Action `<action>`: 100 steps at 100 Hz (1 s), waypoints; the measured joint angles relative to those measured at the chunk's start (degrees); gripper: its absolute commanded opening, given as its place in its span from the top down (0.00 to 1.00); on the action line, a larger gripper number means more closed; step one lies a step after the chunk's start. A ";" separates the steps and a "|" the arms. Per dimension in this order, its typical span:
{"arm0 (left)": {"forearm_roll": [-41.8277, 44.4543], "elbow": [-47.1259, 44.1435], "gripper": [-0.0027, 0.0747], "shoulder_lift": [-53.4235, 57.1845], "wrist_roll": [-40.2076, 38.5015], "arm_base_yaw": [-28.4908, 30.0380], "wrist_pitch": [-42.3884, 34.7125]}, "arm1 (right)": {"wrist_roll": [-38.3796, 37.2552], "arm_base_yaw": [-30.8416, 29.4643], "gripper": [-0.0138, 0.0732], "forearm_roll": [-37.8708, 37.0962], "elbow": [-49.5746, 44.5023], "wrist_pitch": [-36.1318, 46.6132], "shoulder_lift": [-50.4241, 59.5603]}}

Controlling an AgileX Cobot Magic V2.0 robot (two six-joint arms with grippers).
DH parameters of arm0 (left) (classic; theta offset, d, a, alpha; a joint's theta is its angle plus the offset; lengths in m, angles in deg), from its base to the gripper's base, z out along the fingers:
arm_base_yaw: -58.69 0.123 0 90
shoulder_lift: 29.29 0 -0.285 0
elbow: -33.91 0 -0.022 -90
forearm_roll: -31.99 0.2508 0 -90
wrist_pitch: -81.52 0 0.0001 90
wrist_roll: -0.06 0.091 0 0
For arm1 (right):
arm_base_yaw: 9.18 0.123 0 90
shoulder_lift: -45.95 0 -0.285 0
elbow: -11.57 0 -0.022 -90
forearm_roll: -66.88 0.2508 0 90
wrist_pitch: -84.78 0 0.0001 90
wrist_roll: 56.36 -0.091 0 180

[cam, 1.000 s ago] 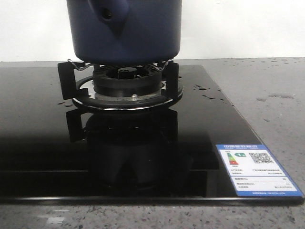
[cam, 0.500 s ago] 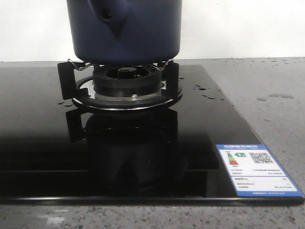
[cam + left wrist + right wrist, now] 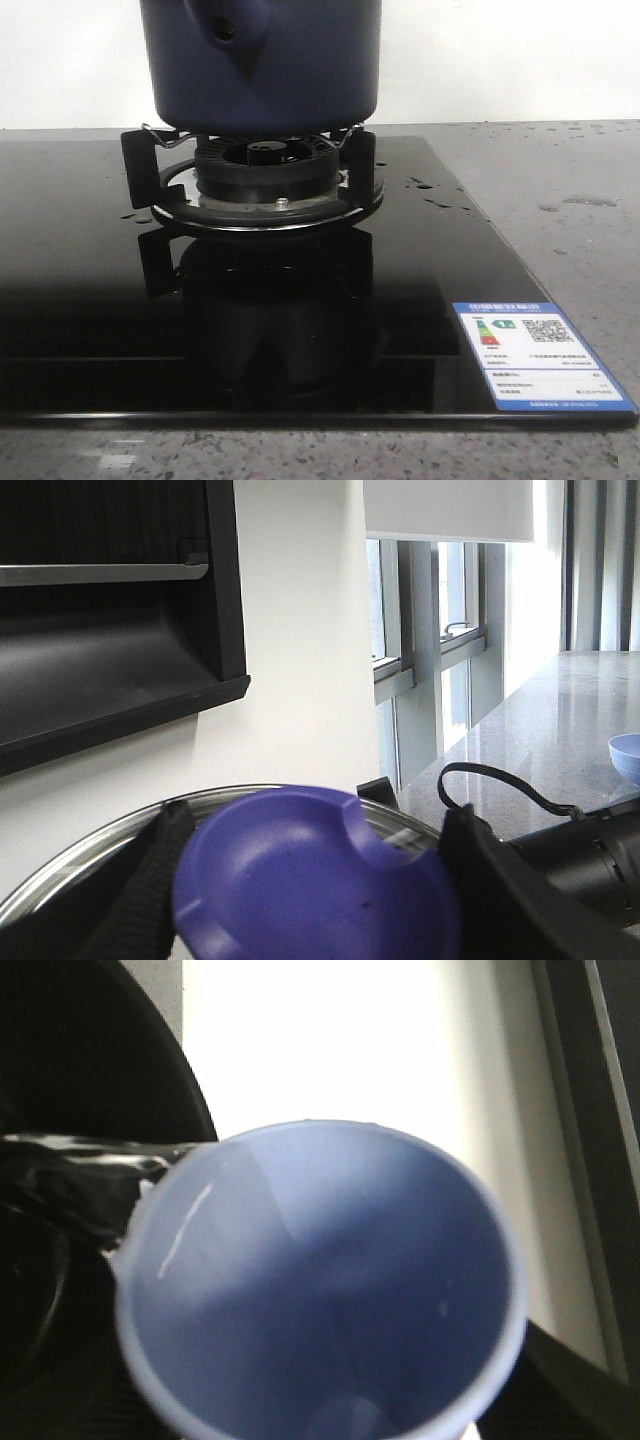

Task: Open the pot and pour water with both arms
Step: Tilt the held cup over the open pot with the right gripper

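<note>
The dark navy pot (image 3: 270, 60) stands on the gas burner (image 3: 265, 175) at the back middle of the front view; its top is cut off by the frame. Neither gripper shows in that view. In the left wrist view my left gripper (image 3: 310, 905) is shut on the blue knob (image 3: 310, 880) of a glass lid with a steel rim (image 3: 90, 855); a black finger (image 3: 150, 890) sits on each side of the knob. In the right wrist view my right gripper (image 3: 320, 1425) holds a pale blue cup (image 3: 320, 1290), seen from its mouth.
The burner sits on a black glass cooktop (image 3: 90, 300) with a blue-and-white label (image 3: 540, 355) at its front right. Grey speckled counter (image 3: 580, 200) lies to the right. A black range hood (image 3: 100, 600), a window and a pale blue bowl (image 3: 625, 755) show in the left wrist view.
</note>
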 measured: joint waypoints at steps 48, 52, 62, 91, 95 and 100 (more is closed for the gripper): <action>0.00 0.00 0.65 0.00 0.00 0.00 0.10 | 0.00 0.12 0.58 -3.41 0.04 -1.75 0.00; 0.00 0.00 0.65 0.00 0.00 0.00 0.10 | 0.00 0.12 0.58 -6.29 0.04 -1.75 0.00; -0.05 0.00 0.65 0.00 0.00 0.00 0.10 | 0.00 0.12 0.58 -15.18 0.04 -1.53 0.00; -0.05 0.00 0.65 0.00 0.00 0.00 0.10 | 0.00 0.12 0.58 -32.38 0.43 -1.90 -0.03; -0.05 0.00 0.65 0.00 0.00 0.00 0.10 | 0.00 0.12 0.58 -34.29 0.82 -2.62 -0.03; -0.05 0.00 0.65 0.00 0.00 0.00 0.10 | 0.00 0.12 0.58 -36.78 1.46 -3.35 -0.03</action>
